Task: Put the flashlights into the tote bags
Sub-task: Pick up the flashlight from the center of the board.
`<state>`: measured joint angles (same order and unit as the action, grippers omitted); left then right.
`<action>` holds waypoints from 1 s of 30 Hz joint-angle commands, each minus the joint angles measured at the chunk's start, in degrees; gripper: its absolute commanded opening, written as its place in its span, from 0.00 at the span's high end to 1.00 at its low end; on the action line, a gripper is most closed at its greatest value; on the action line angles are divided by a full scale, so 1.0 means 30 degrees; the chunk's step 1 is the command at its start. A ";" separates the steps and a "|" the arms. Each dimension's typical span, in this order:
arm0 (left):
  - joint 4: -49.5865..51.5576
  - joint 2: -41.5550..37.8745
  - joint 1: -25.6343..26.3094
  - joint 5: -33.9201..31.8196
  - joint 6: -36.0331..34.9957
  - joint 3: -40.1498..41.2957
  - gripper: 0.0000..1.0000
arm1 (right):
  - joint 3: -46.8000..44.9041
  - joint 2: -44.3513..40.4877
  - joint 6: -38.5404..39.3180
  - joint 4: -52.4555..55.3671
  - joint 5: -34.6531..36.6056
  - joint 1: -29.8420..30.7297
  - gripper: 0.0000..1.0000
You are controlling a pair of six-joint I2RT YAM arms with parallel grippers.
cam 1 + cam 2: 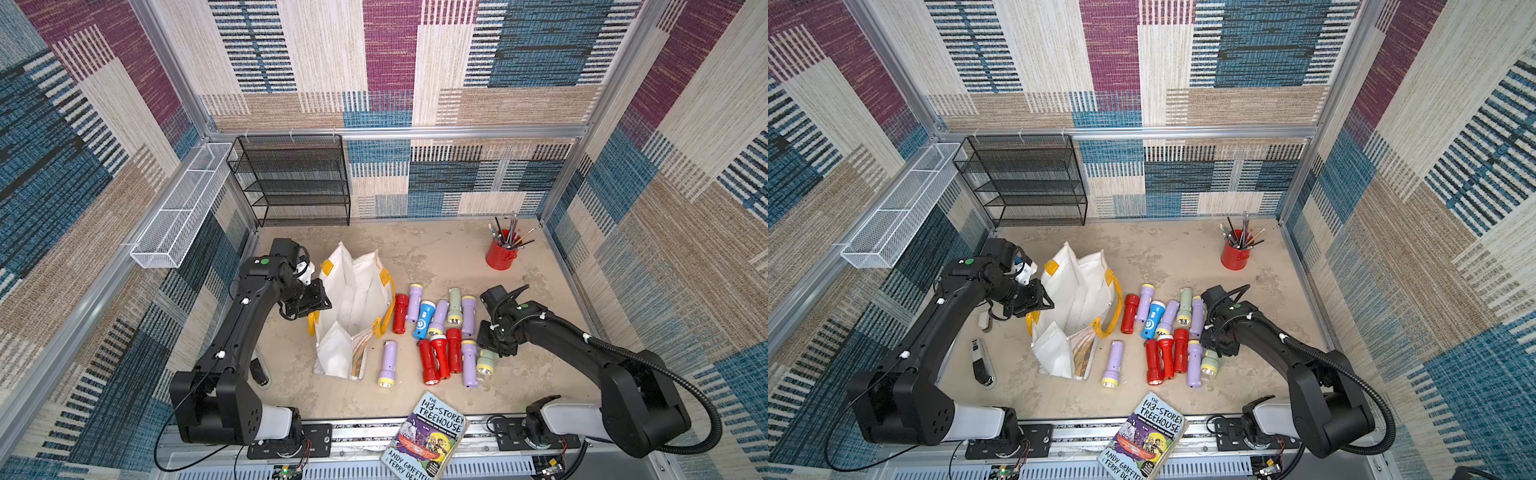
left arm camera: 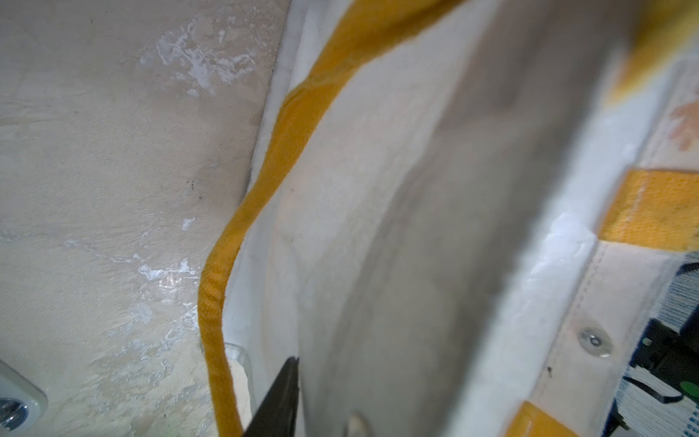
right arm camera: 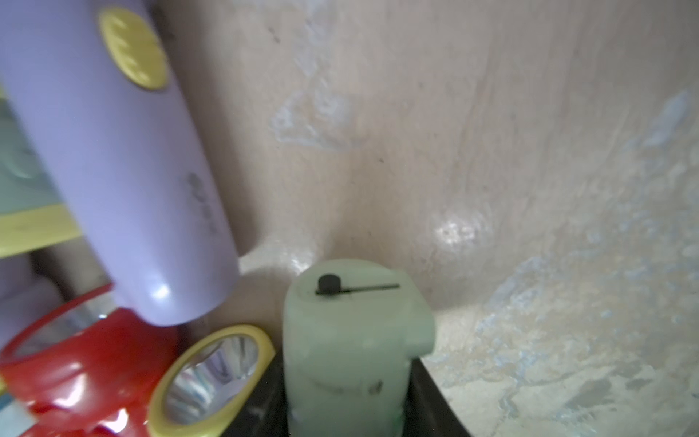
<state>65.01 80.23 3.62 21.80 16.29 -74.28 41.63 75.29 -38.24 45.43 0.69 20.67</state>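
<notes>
**Grasp stage.** The pale green flashlight [image 3: 351, 340] lies on the worktop [image 3: 529, 189] at the right edge of the flashlight cluster. It is shown clamped between the right fingers [image 3: 431, 405], with its tail end projecting past the fingertips in the right wrist view.

A yellow-rimmed flashlight head [image 3: 212, 378] and the tail of a lilac flashlight [image 3: 125, 170] are seen just beside it, and a red flashlight head [image 3: 75, 359] lies close by. A crooked lift is judged likely to drag or knock these neighbours. The smooth round body could also be turned in, or lost from, a light hold.

The other flashlights [image 1: 1166, 353] are spread between this one and the tote bag [image 1: 345, 274], which stands open on the worktop with none seen inside. A low carry could scatter them.

The bag's end walls are folded inward, so its mouth is narrowed. A yellow handle [image 1: 390, 309] hangs on the side to be crossed, so a flashlight released early could be caught on rim or strap and rolled off.

The left fingers [image 2: 278, 401] are set at the bag's left rim. Whether fabric is pinched cannot be told. If the soft wall were let go, it could sag shut.
</notes>
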 commanded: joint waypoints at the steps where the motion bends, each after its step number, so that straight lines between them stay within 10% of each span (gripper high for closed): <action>1: 0.0009 0.0050 -0.0008 0.0433 -0.0568 -0.0175 0.64 | 0.1010 -0.0048 0.0414 0.0521 0.0794 0.0241 0.67; 20: -0.0422 -0.0125 -0.0063 0.1151 -0.0307 -0.0025 0.76 | 1.3308 0.1812 0.2957 -0.1129 -0.0610 0.1493 0.65; 30: -0.0672 -0.0455 -0.0092 0.1380 -0.0250 0.0287 0.88 | 2.1782 0.8304 0.3334 -0.2282 -0.2718 0.5722 0.65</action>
<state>63.99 79.37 3.40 24.40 16.32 -73.80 102.06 96.86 -29.45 40.38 -4.38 35.73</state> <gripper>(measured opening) 0.116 0.405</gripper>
